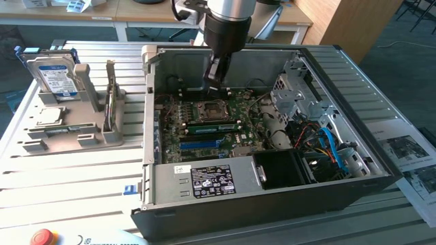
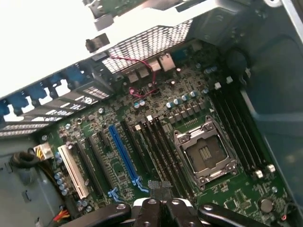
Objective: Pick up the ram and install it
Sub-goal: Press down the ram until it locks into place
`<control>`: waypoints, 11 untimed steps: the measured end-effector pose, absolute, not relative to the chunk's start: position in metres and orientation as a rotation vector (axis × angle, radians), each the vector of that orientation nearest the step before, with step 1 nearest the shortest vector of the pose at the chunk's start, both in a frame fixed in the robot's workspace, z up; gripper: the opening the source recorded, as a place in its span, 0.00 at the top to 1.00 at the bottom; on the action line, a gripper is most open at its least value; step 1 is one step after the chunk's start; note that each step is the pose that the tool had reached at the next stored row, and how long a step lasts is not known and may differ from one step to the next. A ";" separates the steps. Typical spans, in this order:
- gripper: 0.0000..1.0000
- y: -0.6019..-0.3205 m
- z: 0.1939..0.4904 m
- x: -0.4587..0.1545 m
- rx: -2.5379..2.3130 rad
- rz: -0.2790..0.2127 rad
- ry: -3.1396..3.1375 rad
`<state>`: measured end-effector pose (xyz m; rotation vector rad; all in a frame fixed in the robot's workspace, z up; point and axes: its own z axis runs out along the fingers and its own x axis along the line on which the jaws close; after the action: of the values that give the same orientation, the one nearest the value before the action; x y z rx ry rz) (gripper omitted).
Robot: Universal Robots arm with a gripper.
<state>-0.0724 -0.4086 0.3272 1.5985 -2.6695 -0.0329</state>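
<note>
My gripper (image 1: pixel 216 81) hangs inside the open computer case (image 1: pixel 354 168), above the motherboard (image 2: pixel 199 99) near the CPU socket (image 1: pixel 207 110). In the wrist view my fingertips (image 2: pixel 161 194) are pressed together with nothing between them. The ram (image 1: pixel 215 126), a green stick, lies seated in a slot just beside the CPU socket, on the side toward the power supply (image 1: pixel 204 181). Outside the case, on the exterior view's left, a grey parts holder (image 1: pixel 75 135) carries a hard drive (image 1: pixel 54 74) standing upright and a CPU chip (image 1: pixel 48 116) lying flat.
</note>
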 end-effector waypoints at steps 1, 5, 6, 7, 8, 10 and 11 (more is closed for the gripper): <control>0.90 -0.409 0.327 -0.072 1.575 -0.033 -2.684; 0.90 -0.409 0.327 -0.072 1.476 -0.035 -2.740; 0.90 -0.409 0.327 -0.072 1.451 -0.035 -2.754; 0.90 -0.409 0.327 -0.072 1.426 -0.036 -2.767; 0.90 -0.409 0.326 -0.072 1.402 -0.036 -2.780; 0.90 -0.409 0.326 -0.072 1.352 -0.037 -2.805; 0.90 -0.409 0.326 -0.072 1.327 -0.037 -2.817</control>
<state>-0.0724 -0.4086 0.3262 1.3265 -2.8170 -0.0373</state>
